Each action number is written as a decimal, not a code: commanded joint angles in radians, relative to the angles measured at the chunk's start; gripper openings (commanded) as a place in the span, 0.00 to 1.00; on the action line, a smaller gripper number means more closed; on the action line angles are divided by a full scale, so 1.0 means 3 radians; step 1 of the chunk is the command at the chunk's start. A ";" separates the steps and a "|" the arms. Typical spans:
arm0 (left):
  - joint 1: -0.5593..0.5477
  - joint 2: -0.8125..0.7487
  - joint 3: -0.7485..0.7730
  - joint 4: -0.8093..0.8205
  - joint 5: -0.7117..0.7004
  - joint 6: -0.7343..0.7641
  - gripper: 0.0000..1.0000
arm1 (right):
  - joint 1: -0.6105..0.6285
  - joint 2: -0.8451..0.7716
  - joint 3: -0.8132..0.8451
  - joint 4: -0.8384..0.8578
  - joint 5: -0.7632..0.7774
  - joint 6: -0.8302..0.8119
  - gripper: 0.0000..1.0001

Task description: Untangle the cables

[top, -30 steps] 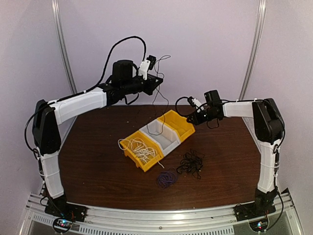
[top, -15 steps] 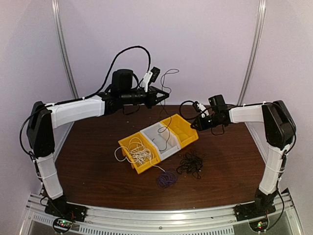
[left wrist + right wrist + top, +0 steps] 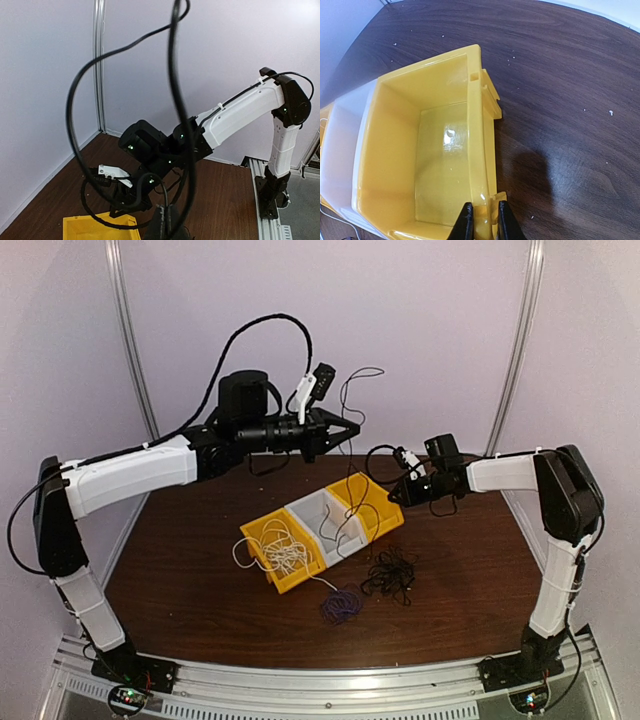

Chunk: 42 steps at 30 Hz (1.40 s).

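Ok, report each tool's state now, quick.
Left tool: closed on a thin black cable, held up above the table.
Right tool: closed on the rim of the yellow bin.

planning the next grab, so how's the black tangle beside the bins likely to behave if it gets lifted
Likely floppy: the black tangle is thin cord in loose loops, and the black cable in the left gripper hangs limp. Probably light for its size, since it is mostly gaps. It may come up as one clump, as its loops cross each other.
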 commanded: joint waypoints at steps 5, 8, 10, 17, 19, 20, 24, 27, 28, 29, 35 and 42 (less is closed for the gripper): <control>0.0106 0.0054 -0.0339 0.0187 -0.0057 -0.0010 0.00 | 0.0028 -0.0024 -0.0028 0.0136 -0.0168 0.0169 0.00; 0.0221 0.0121 -0.0382 0.0319 0.0071 -0.0114 0.00 | 0.0028 -0.0034 -0.0049 0.0139 -0.0183 0.0168 0.00; 0.0307 0.0174 -0.0380 0.0415 0.0158 -0.0185 0.00 | 0.0028 -0.0044 -0.0054 0.0138 -0.0192 0.0162 0.00; 0.0287 0.0319 0.0102 0.0336 0.0333 -0.0276 0.00 | 0.0031 -0.0055 -0.0067 0.0148 -0.0169 0.0137 0.00; 0.0253 0.0291 0.0209 0.0298 0.0288 -0.0248 0.00 | 0.0028 -0.0050 -0.0066 0.0149 -0.0168 0.0136 0.00; 0.0241 0.0261 0.0241 0.0298 0.0273 -0.0242 0.00 | 0.0029 -0.0041 -0.0062 0.0148 -0.0167 0.0133 0.00; 0.0210 0.0196 0.0323 0.0291 0.0255 -0.0256 0.00 | 0.0028 -0.0009 -0.0059 0.0148 -0.0169 0.0131 0.00; 0.0202 0.0186 0.0322 0.0314 0.0280 -0.0290 0.00 | 0.0028 0.0008 -0.0052 0.0148 -0.0180 0.0130 0.00; 0.0202 0.0188 0.0285 0.0337 0.0289 -0.0303 0.00 | 0.0028 0.0015 -0.0048 0.0148 -0.0180 0.0133 0.00; 0.0203 0.0192 0.0263 0.0370 0.0295 -0.0319 0.00 | 0.0030 0.0022 -0.0044 0.0150 -0.0185 0.0136 0.00; 0.0202 0.0250 0.0038 0.0669 0.0416 -0.0530 0.00 | 0.0027 0.0039 -0.0026 0.0142 -0.0192 0.0139 0.00; 0.0087 0.0283 0.0016 0.1007 0.0560 -0.0872 0.00 | 0.0024 0.0028 0.0070 -0.0126 -0.0287 -0.0090 0.17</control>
